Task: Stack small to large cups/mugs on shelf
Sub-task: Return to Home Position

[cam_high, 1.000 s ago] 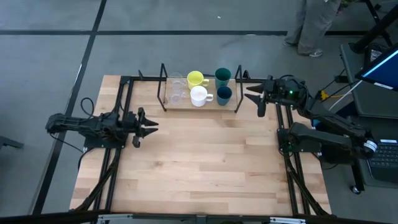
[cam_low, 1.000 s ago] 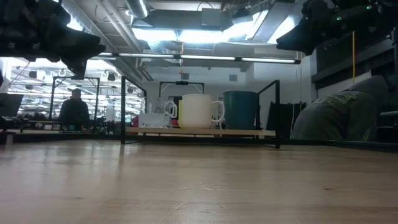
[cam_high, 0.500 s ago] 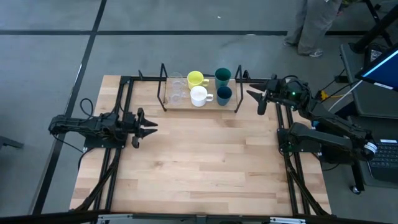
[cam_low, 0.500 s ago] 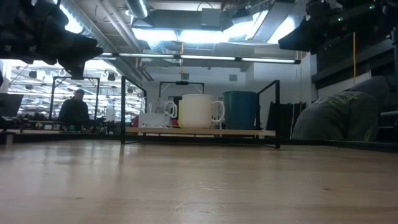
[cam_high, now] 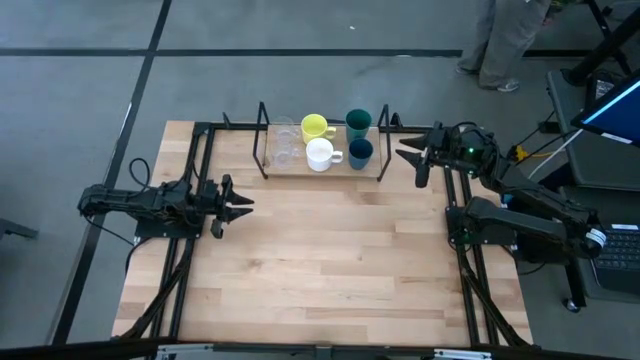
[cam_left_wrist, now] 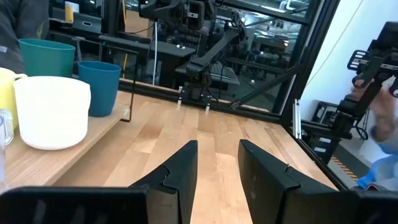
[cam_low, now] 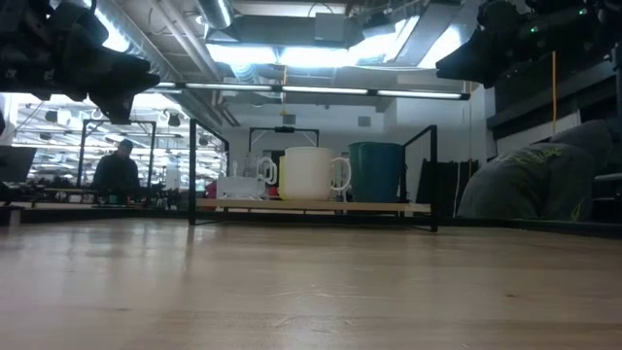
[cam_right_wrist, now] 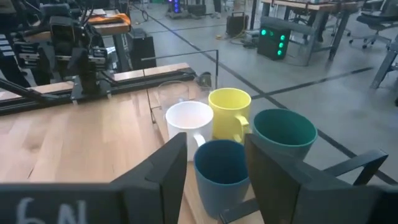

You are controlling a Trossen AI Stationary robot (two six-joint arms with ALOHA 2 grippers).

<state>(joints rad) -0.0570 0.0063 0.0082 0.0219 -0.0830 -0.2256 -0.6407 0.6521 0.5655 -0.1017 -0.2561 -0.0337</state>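
With six cups (cam_high: 319, 154) on the shelf (cam_high: 338, 169), the right gripper (cam_high: 408, 152) beside it (left gripper (cam_high: 238, 203) well clear, both parted, empty) looks due to retract home.

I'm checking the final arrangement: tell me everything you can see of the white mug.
The white mug is plain, opaque and smooth, ceramic by its look, with one loop handle turned toward the dark blue cup. It stands upright, mouth up and seemingly empty, on the shelf, in the row nearer the table's middle, between a clear glass cup and that cup, with the yellow mug just behind. Nothing grips it.
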